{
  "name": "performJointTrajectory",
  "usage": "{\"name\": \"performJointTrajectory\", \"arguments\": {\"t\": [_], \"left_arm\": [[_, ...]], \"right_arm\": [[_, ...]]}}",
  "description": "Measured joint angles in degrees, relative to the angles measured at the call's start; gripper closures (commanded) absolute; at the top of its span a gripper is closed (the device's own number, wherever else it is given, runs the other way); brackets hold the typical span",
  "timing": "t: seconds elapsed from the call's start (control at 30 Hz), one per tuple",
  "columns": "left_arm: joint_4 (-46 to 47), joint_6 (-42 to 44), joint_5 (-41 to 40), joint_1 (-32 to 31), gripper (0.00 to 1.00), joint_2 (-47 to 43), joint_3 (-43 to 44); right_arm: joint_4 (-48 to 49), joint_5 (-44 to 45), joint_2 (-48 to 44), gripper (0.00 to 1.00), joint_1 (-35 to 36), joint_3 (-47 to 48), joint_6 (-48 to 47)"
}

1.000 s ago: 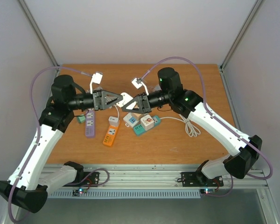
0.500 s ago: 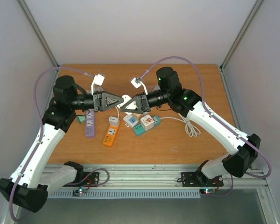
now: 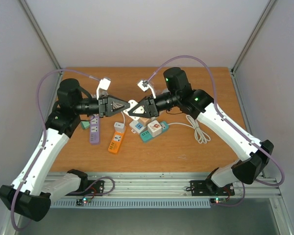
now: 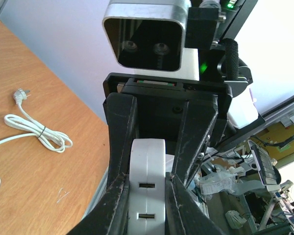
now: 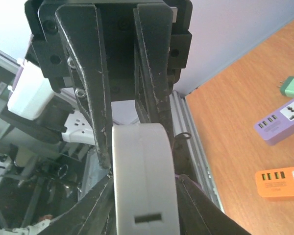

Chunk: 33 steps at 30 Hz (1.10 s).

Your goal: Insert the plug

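Above the middle of the brown wooden table (image 3: 186,152), clear of the surface, a white rounded plastic plug (image 3: 133,104), caught between two arms that meet tip to tip. Clamped in the left gripper (image 3: 127,105), jaws closed hard, black fingers (image 4: 116,205) pressed flat against both broad faces. Two narrow slots visible along the curved edge in the left wrist view. Flanked from the opposite side by the right gripper (image 3: 131,112), its fingers (image 4: 198,132) set close about the same plug, one seemingly touching, the other perhaps with a sliver of gap. Cannot tell whether squeezing or merely standing round it. Down on the surface, toward the left edge, a purple rectangular power strip (image 3: 94,131) lying flat, with a small green plastic adapter (image 3: 84,125) just beside it on the side nearer that edge. Closer to the middle, and apart from the purple one, an orange rectangular power strip (image 3: 117,139), also flat. Just to the right of that, a white cube-shaped socket block (image 3: 136,125) and a teal power strip (image 3: 149,135) close together, the teal one bearing a white adapter with a red mark (image 3: 157,128). Toward the right edge, a white bundled cable (image 3: 200,133), with one strand running back toward the teal strip.
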Motion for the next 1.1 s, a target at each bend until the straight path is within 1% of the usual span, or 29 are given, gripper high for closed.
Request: {"name": "performJointTrajectory", "arguments": {"t": [0.17, 0.33, 0.57, 0.6, 0.63, 0.7, 0.73, 0.77, 0.83, 0.9, 0.97, 1.03, 1.1], "left_arm": [[-0.70, -0.02, -0.24, 0.02, 1.00, 0.92, 0.00], [-1.01, 0.79, 0.13, 0.02, 1.00, 1.07, 0.00], [-1.05, 2.54, 1.07, 0.02, 1.00, 1.07, 0.00], [-1.09, 2.78, 1.09, 0.02, 0.98, 1.07, 0.00], [-1.14, 2.97, 1.07, 0.02, 0.91, 1.07, 0.00], [-1.53, 3.56, 0.81, 0.02, 0.65, 1.07, 0.02], [-1.90, 3.85, 0.39, 0.02, 0.55, 1.07, 0.04], [-2.73, 4.26, -0.59, 0.02, 0.47, 1.05, 0.20], [-7.23, 5.38, -5.55, -0.09, 0.36, 1.01, 1.27], [-13.00, 7.06, -14.08, -0.09, 0.28, 0.85, 2.84], [-17.73, 8.63, -25.70, -0.09, 0.23, 0.02, 3.39], [-22.16, 9.75, -36.63, -0.09, 0.22, -0.98, 3.34], [-25.29, 9.79, -45.48, -0.07, 0.24, -1.79, 2.75]], "right_arm": [[-3.13, 0.33, 1.27, 0.73, 0.13, 1.40, -4.20], [-3.82, -1.18, 1.68, 0.78, 0.33, 1.51, -5.35], [-4.15, -2.58, 1.73, 0.91, 0.33, 1.53, -5.18], [-4.13, -2.67, 1.73, 0.93, 0.33, 1.53, -5.14], [-4.13, -2.75, 1.73, 0.96, 0.33, 1.53, -5.09], [-4.13, -2.78, 1.73, 0.99, 0.33, 1.53, -4.98], [-4.11, -2.75, 1.73, 0.99, 0.33, 1.51, -4.92], [-4.02, -2.12, 1.73, 0.99, 0.33, 1.36, -4.70], [-3.63, 0.02, 1.73, 0.99, 0.42, 0.72, -4.13], [-2.75, 3.02, 1.73, 0.99, 0.44, -0.96, -3.13], [-1.36, 6.05, 1.70, 0.99, 0.44, -3.06, -1.92], [0.33, 9.46, 1.55, 0.99, 0.44, -5.73, -0.55], [1.70, 13.88, 1.53, 0.99, 0.44, -8.59, 1.05]]}}
